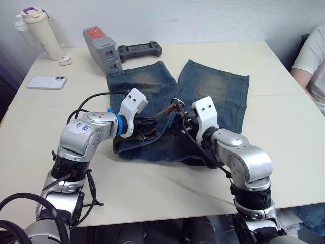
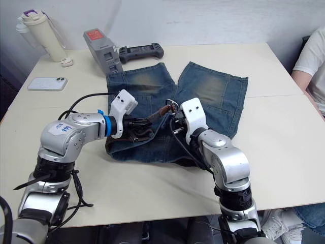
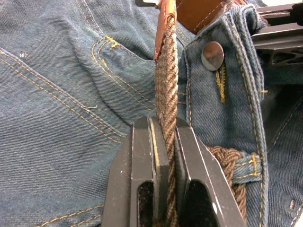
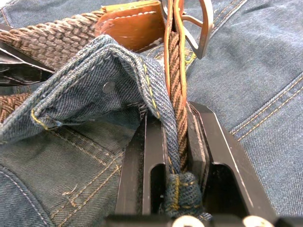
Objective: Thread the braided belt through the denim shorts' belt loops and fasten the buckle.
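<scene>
The brown woven braided belt (image 3: 166,85) lies along the waistband of the blue, tan-faded denim shorts (image 1: 152,86), which are spread on the pale table (image 1: 284,127) with the waist toward the robot. In the left wrist view it passes under one short denim belt loop (image 3: 246,163), near the metal waist button (image 3: 212,55). The silvery metal frame buckle (image 4: 206,28), with its tan leather tab (image 4: 130,26), sits at the fly, between the two grippers.

Left gripper (image 3: 165,142): fingers clamped on the braided strap, edge-on. Right gripper (image 4: 176,142): fingers closed on the belt, with a fold of waistband denim caught alongside it.

Handling judgement: braid is soft and limp, light, rough enough not to slip; it will buckle if pushed, so pull it rather than feed it. Best hold is close behind the stiffer leather-tipped end. The pinched denim may drag the shorts.

Farther off: white phone (image 1: 46,82), cream bottle (image 1: 41,31), grey battery pack (image 1: 102,48), black controller (image 1: 139,50), and a seated person's sleeve (image 1: 311,51) at the table's right edge.
</scene>
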Robot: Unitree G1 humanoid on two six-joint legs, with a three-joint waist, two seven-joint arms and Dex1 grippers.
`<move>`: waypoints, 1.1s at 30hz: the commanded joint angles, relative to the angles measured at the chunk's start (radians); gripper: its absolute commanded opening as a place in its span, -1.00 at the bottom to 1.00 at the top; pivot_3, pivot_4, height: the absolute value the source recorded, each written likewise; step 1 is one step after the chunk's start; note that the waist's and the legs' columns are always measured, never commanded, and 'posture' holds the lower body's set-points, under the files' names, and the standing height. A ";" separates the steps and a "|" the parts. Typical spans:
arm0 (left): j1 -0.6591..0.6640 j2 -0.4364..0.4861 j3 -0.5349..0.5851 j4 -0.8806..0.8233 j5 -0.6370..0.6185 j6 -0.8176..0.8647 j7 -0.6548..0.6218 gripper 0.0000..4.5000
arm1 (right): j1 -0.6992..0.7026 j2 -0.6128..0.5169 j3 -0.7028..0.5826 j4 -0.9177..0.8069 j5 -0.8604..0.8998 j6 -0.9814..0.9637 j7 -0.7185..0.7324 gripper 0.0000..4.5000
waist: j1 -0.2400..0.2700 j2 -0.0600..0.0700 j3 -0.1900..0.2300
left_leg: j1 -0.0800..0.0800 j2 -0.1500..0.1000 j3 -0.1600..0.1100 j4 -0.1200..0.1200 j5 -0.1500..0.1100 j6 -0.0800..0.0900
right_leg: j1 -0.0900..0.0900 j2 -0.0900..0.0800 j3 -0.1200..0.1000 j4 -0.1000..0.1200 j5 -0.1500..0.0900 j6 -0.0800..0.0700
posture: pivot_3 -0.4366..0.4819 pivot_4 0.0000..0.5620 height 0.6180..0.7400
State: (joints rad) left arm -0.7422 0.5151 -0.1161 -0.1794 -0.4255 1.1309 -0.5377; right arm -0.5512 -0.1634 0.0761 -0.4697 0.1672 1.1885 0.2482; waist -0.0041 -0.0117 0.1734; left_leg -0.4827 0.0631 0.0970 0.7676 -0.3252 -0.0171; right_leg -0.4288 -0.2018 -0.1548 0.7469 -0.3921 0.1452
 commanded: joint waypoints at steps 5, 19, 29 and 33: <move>-0.037 -0.018 -0.005 -0.001 0.010 -0.033 -0.007 -1.00 | 0.000 -0.014 0.033 -0.059 0.021 0.015 0.004 -0.97 | 0.000 0.000 0.000 | 0.000 0.000 0.000 0.000 0.000 0.000 | 0.000 0.000 0.000 0.000 0.000 0.000 | -0.05 -0.47 -0.47; -0.055 -0.034 0.021 0.006 0.011 -0.048 0.000 -1.00 | 0.020 -0.041 0.066 -0.066 0.020 0.022 0.001 -0.97 | 0.000 0.000 0.000 | 0.000 0.000 0.000 0.000 0.000 0.000 | 0.000 0.000 0.000 0.000 0.000 0.000 | -0.05 -0.47 -0.47; -0.047 -0.039 -0.020 -0.003 0.028 -0.073 -0.006 -1.00 | 0.009 -0.051 0.111 -0.093 0.045 0.030 0.027 -0.97 | 0.000 0.000 0.000 | 0.000 0.000 0.000 0.000 0.000 0.000 | 0.000 0.000 0.000 0.000 0.000 0.000 | -0.05 -0.47 -0.47; -0.043 -0.039 -0.054 -0.005 0.050 -0.102 -0.018 -1.00 | 0.007 -0.067 0.135 -0.105 0.051 0.038 0.039 -0.97 | 0.000 0.000 0.000 | 0.000 0.000 0.000 0.000 0.000 0.000 | 0.000 0.000 0.000 0.000 0.000 0.000 | -0.05 -0.47 -0.47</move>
State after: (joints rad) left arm -0.7730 0.4819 -0.1676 -0.1435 -0.3816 1.0652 -0.5398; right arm -0.5318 -0.2319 0.1872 -0.5220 0.1871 1.2246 0.2666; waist -0.0042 -0.0117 0.1734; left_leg -0.4828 0.0632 0.0970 0.7674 -0.3251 -0.0172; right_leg -0.4289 -0.2017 -0.1550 0.7464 -0.3921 0.1452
